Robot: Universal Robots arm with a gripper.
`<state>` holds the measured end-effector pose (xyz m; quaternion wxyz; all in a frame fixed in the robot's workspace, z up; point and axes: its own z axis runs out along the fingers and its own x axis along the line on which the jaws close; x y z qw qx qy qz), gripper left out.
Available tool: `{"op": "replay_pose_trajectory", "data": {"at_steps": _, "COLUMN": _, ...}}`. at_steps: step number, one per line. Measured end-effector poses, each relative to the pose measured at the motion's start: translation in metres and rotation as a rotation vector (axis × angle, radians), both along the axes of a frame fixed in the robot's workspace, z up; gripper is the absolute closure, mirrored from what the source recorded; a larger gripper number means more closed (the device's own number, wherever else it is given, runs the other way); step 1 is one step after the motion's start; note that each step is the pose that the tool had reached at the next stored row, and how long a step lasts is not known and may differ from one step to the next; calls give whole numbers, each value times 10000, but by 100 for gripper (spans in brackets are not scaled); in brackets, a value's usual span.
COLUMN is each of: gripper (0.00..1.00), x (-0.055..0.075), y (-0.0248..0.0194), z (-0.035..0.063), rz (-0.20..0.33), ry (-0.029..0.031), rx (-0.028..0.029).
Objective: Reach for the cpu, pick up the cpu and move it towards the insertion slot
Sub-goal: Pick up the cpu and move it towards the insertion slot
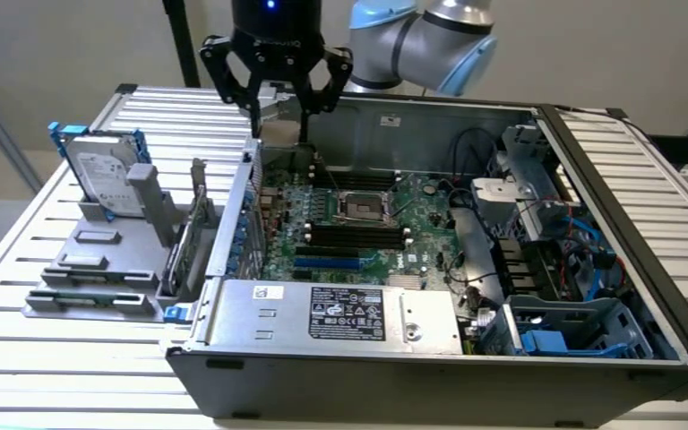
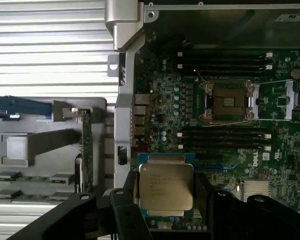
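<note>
I have the gripper (image 1: 279, 112) up over the rear edge of the open computer case (image 1: 440, 394), at about eleven o'clock from the insertion slot (image 1: 365, 207) in the exterior view. In the wrist view the cpu (image 2: 166, 186) sits between the black fingers (image 2: 125, 215), silvery top facing the camera, its green rim partly hidden by the fingers. The fingers are closed in on two opposite edges of the chip, so I read it as held and lifted clear of the grey parts tray (image 1: 105, 269).

The slot lies on the green motherboard (image 1: 422, 202), a dark square socket in a shiny metal frame, with the long black memory slots (image 1: 350, 235) just beside it at six o'clock in the exterior view. In the wrist view the socket (image 2: 228, 101) is well apart from the chip, up at about one o'clock from it.

On the tray outside the case, at nine o'clock from the socket in the exterior view, the hard drive (image 1: 105, 175) with blue rails stands upright. The whole setup rests on a slatted metal table (image 1: 33, 358).
</note>
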<state>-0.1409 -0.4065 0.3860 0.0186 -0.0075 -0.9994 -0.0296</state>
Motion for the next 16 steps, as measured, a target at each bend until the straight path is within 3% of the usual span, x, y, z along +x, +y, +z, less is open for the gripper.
{"op": "replay_pose_trajectory", "data": {"at_steps": 11, "gripper": 45, "x": 493, "y": 1, "z": -1, "rz": 28, "ry": 1, "rx": 4}}
{"op": "replay_pose_trajectory", "data": {"at_steps": 16, "gripper": 45, "x": 623, "y": 42, "z": -6, "rz": 35, "ry": -2, "rx": 5}}
